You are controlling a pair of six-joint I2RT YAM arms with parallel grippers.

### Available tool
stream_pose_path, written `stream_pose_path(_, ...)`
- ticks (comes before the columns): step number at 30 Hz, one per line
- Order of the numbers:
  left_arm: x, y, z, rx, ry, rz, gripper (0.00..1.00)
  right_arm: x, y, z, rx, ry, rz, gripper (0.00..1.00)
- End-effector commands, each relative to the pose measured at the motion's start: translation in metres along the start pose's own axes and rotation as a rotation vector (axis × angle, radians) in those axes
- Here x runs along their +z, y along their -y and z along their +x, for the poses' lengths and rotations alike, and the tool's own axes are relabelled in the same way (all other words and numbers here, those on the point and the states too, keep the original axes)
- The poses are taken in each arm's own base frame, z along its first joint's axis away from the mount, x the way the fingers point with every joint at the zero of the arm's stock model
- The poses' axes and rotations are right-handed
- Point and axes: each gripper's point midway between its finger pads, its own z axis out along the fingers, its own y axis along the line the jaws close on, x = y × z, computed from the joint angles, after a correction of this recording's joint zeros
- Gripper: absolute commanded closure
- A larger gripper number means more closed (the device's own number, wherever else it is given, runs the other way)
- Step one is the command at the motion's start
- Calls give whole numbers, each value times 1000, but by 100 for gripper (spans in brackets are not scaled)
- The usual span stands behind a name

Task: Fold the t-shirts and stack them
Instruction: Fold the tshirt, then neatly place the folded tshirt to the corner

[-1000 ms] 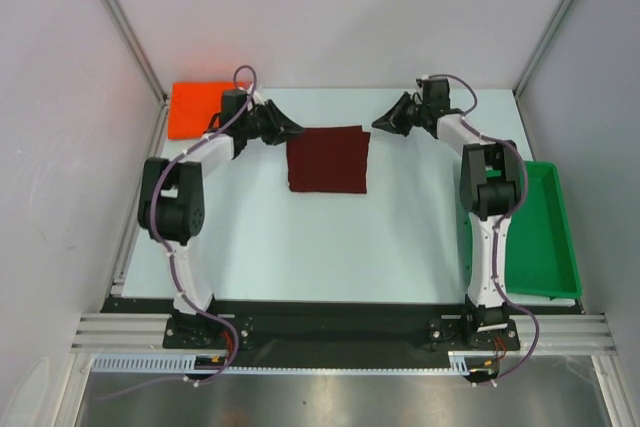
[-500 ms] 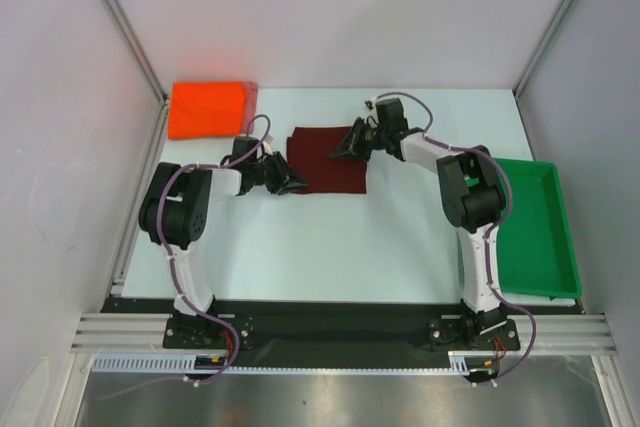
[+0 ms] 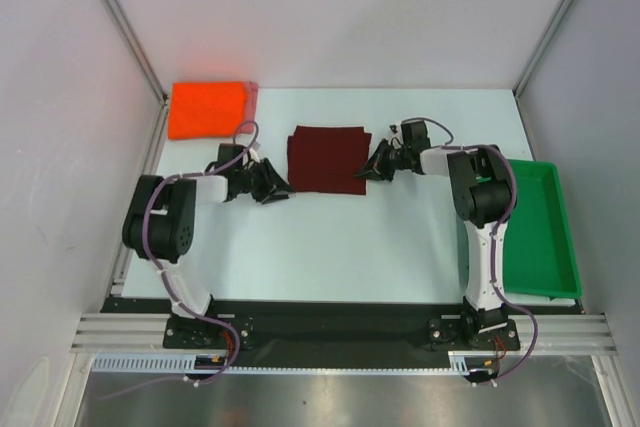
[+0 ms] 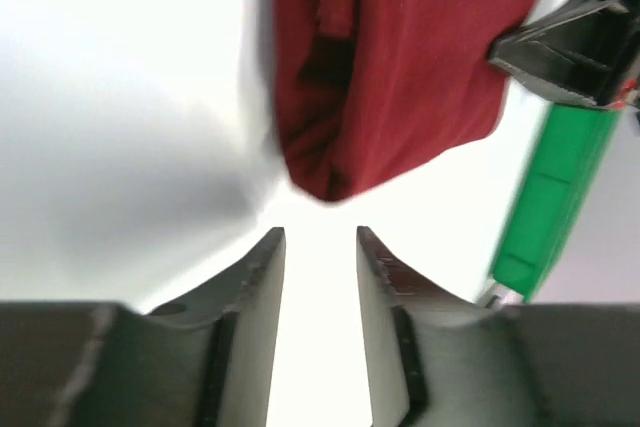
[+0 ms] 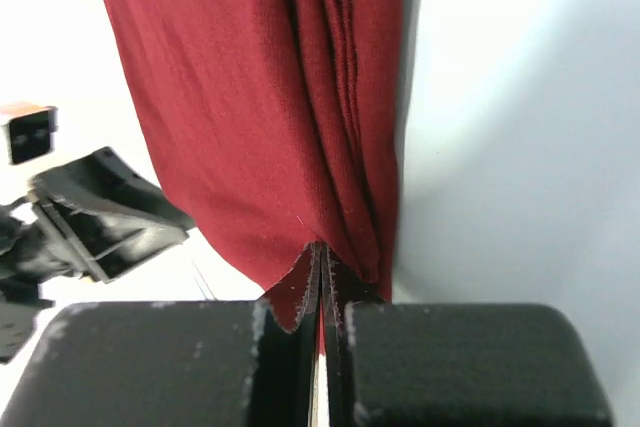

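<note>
The dark maroon t-shirt [image 3: 325, 159] lies folded as a rectangle at the table's middle. My left gripper [image 3: 274, 190] is open and empty, just off the shirt's near left corner; in the left wrist view the shirt [image 4: 400, 67] lies a little ahead of the gripper [image 4: 320, 239]. My right gripper [image 3: 372, 169] is at the shirt's near right corner; in the right wrist view the gripper [image 5: 322, 259] is shut on the shirt's edge [image 5: 290, 282]. The bright orange-red t-shirt [image 3: 207, 109] lies folded at the back left, with a pinkish edge [image 3: 253, 97] showing at its right side.
A green plastic tray [image 3: 541, 232] stands along the right edge of the table, beside the right arm. White walls and metal frame posts enclose the back and both sides.
Both grippers came from the shirt's far side toward its near corners. The left one has pulled back off the near left corner; the right one moved to the near right corner and came down, already shut, on the edge.
</note>
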Motion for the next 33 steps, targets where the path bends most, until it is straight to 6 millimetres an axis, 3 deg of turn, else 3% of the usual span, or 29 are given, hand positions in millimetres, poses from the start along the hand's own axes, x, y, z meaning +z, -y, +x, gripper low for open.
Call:
stream_pose_path(1,-33,-5,-8,131,53,-112,59,-9,31,4,-44,-17,140,100)
stream_pose_path(3,-54,3,-18,186,94,-149,56,-16,30,8,-92,-41,183,100)
stream_pose_path(5,-70,9,-36,201,163,-180,55,-28,11,-5,-176,5,221,100)
stream_pose_path(7,-92,17,-53,200,241,-197,54,-34,0,-4,-244,21,281,100)
stream_pose_path(12,-145,16,-82,97,432,-320,50,-54,-75,-16,-437,158,292,95)
stream_pose_path(13,-157,24,-85,97,473,-322,49,-57,-84,-17,-469,179,307,89)
stream_pose_path(14,-171,17,-92,54,519,-351,48,-50,-98,-7,-551,164,299,81)
stream_pose_path(15,-181,12,-93,30,541,-373,47,-52,-113,-6,-597,173,297,67)
stream_pose_path(16,-191,17,-93,31,570,-365,46,-52,-115,-7,-646,200,348,40)
stream_pose_path(19,-202,7,-85,-13,591,-391,39,-39,-136,13,-886,207,381,23)
stream_pose_path(21,-210,-6,-72,-82,575,-433,36,-24,-153,37,-1092,184,372,20)
stream_pose_path(27,-204,-27,-33,-161,504,-439,33,16,-148,79,-1619,128,549,13)
stream_pose_path(30,-205,-22,-27,-150,522,-387,33,32,-135,89,-1752,95,580,13)
stream_pose_path(33,-206,-34,-16,-147,519,-402,34,44,-119,99,-1856,24,614,13)
